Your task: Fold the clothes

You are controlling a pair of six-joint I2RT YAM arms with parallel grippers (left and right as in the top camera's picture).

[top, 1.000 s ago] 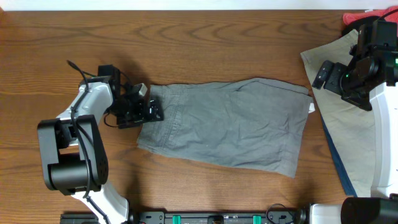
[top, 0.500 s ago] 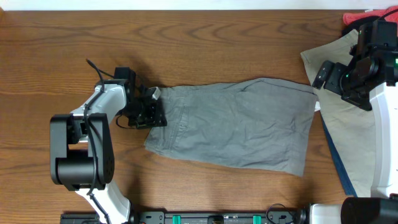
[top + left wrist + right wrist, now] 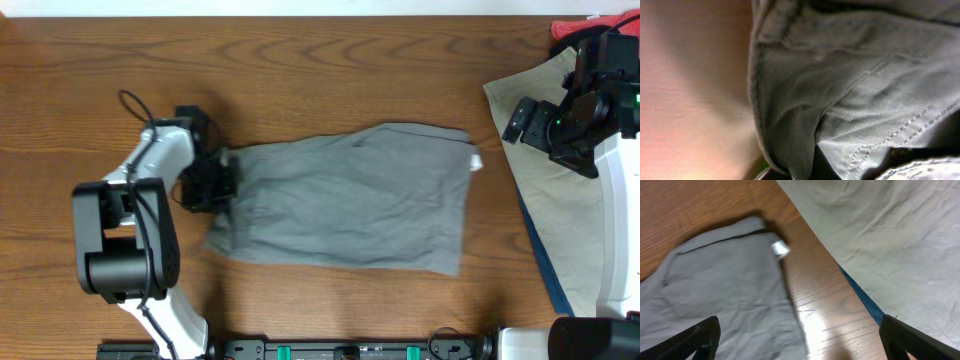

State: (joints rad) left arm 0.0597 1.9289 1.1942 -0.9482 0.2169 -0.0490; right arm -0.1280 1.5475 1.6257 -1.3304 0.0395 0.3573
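Observation:
Grey shorts (image 3: 340, 200) lie flat across the middle of the table, with a white label (image 3: 475, 160) at their right end. My left gripper (image 3: 213, 182) is shut on the shorts' left end. In the left wrist view the bunched grey cloth (image 3: 850, 75) with its stitched seams fills most of the frame and hides the fingers. My right gripper (image 3: 800, 350) hangs open and holds nothing, above the bare wood between the shorts' right end (image 3: 720, 280) and the khaki-beige shorts (image 3: 890, 230). In the overhead view it (image 3: 525, 118) sits over the khaki shorts' left corner.
The khaki-beige shorts (image 3: 560, 190) cover the right side of the table, over a blue-edged piece (image 3: 540, 262). A red piece (image 3: 570, 28) shows at the back right corner. The right arm's white base (image 3: 620, 220) stands at the table's front edge.
My left gripper has gone from open to shut on the grey shorts' left end. The whole garment has slid left since half a second ago. The right arm has not moved.

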